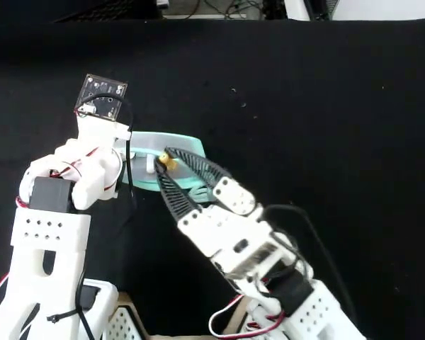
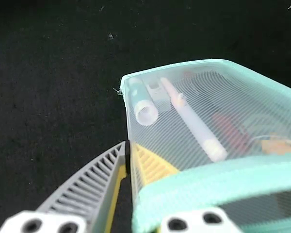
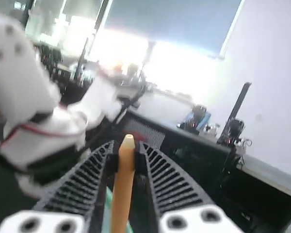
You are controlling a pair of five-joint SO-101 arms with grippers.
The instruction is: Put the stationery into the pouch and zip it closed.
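Big black table (image 1: 304, 106) w/ two white arms. The left gripper (image 2: 131, 151) is pinched tight on the edge of the green see-thru pouch (image 2: 208, 111), prob so it can't slide away. The right gripper (image 3: 126, 145) is squeezed on an orange pen (image 3: 122, 189) right at the pouch, I guess to poke it in next to the white pen (image 2: 194, 128) & other bits inside, zip comes after

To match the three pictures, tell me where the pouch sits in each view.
High view: the pouch lies left of centre, at the tip of the left arm.
Left wrist view: pouch against the left end effector, stationery inside.
Right wrist view: a teal sliver beside the orange pen, likely the pouch.
Shared landmark: the white left arm at the pouch's end.
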